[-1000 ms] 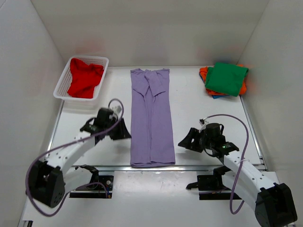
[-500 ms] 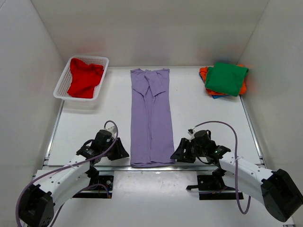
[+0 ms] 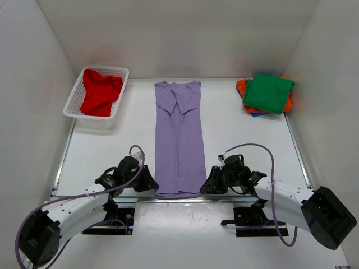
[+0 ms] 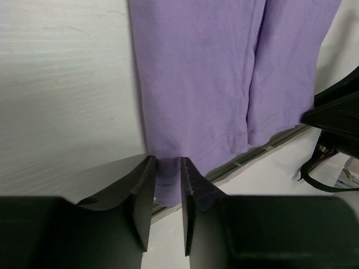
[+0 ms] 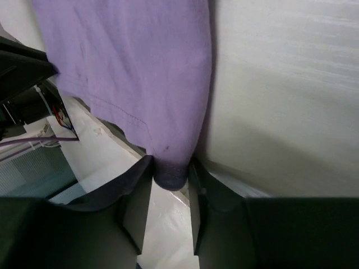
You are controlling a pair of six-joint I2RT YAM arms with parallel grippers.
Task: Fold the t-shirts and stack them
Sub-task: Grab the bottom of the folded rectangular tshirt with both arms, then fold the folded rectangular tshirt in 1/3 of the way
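The lavender t-shirt (image 3: pixel 179 140) lies flat as a long strip down the table's middle, its hem at the near edge. My left gripper (image 3: pixel 150 182) is at the near left corner of the hem. In the left wrist view (image 4: pixel 166 179) its jaws are closed on a fold of the lavender cloth (image 4: pixel 213 73). My right gripper (image 3: pixel 206 185) is at the near right corner. In the right wrist view (image 5: pixel 171 174) its jaws pinch the cloth (image 5: pixel 134 61) too. A red t-shirt (image 3: pixel 100 92) lies in the basket. The green t-shirt (image 3: pixel 268 92) tops the orange one (image 3: pixel 241 87) and blue one (image 3: pixel 257 114).
The white mesh basket (image 3: pixel 106 69) stands at the back left. The folded stack sits at the back right by the wall. A metal rail (image 3: pixel 179 198) runs along the table's near edge under the hem. White walls close in three sides.
Both arms have pulled back toward the near edge and swung inward. Each gripper has reached a near corner of the lavender shirt's hem and closed on it.
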